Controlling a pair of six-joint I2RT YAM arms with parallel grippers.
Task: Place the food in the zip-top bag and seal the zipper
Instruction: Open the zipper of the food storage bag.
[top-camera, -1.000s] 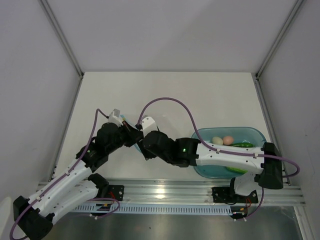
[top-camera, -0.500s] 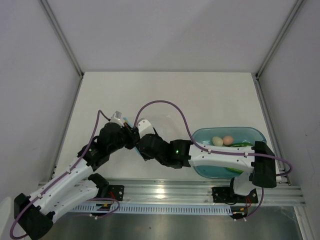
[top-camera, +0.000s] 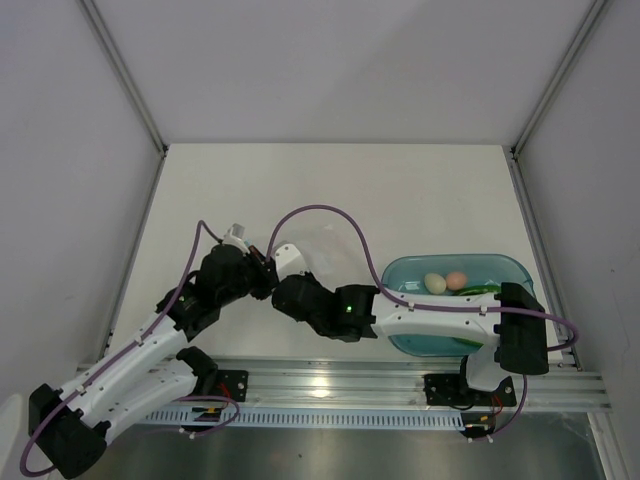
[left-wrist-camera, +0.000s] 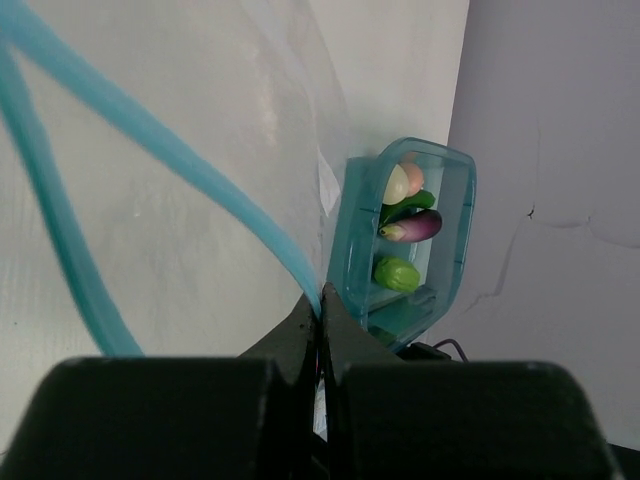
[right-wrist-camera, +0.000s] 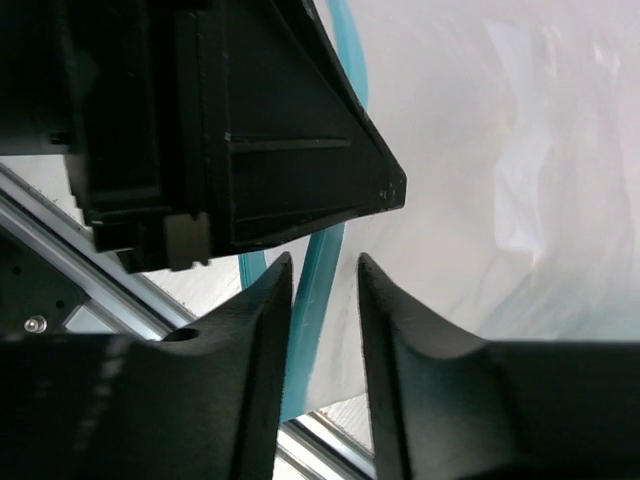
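The clear zip-top bag hangs in front of the left wrist camera, its light blue zipper looping across. My left gripper is shut on the zipper strip. My right gripper is open, with the zipper between its jaws, right beside the left gripper's finger. In the top view both grippers meet left of centre and partly hide the bag. The food lies in the teal tray: cream egg, pink egg, dark green pepper, eggplant, light green cucumber.
The teal tray stands at the right near edge, partly under the right arm's forearm. A metal rail runs along the table's near edge. White walls close in the table on the left, back and right.
The right arm has moved slightly left and down, its gripper still beside the left gripper. The left gripper has sunk a little, still holding the zipper.
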